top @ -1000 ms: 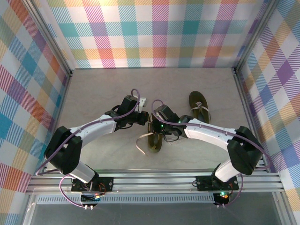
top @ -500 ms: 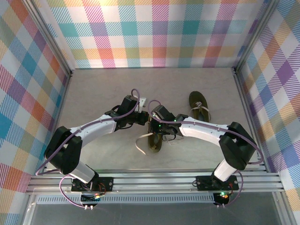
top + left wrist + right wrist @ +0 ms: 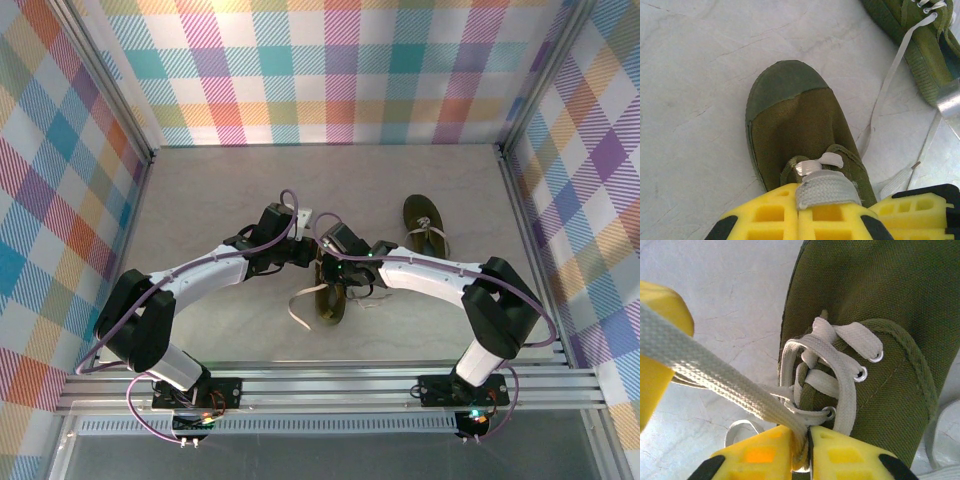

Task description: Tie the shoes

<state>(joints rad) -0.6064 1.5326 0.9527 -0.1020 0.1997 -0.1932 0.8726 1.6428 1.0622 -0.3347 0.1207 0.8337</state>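
Right arm (image 3: 430, 272) has swung inward; both jaws clamp laces (image 3: 715, 367) of the near shoe (image 3: 331, 303), toe away from the bases (image 3: 445, 388).

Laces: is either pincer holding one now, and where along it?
Both. The left pincer is shut on a lace close above the shoe; the right pincer pinches a lace strand just beside the eyelets.

walls (image 3: 340, 70): pastel plaid on three sides | table (image 3: 200, 200): pale beige, marbled | near edge: aluminium rail (image 3: 330, 385)
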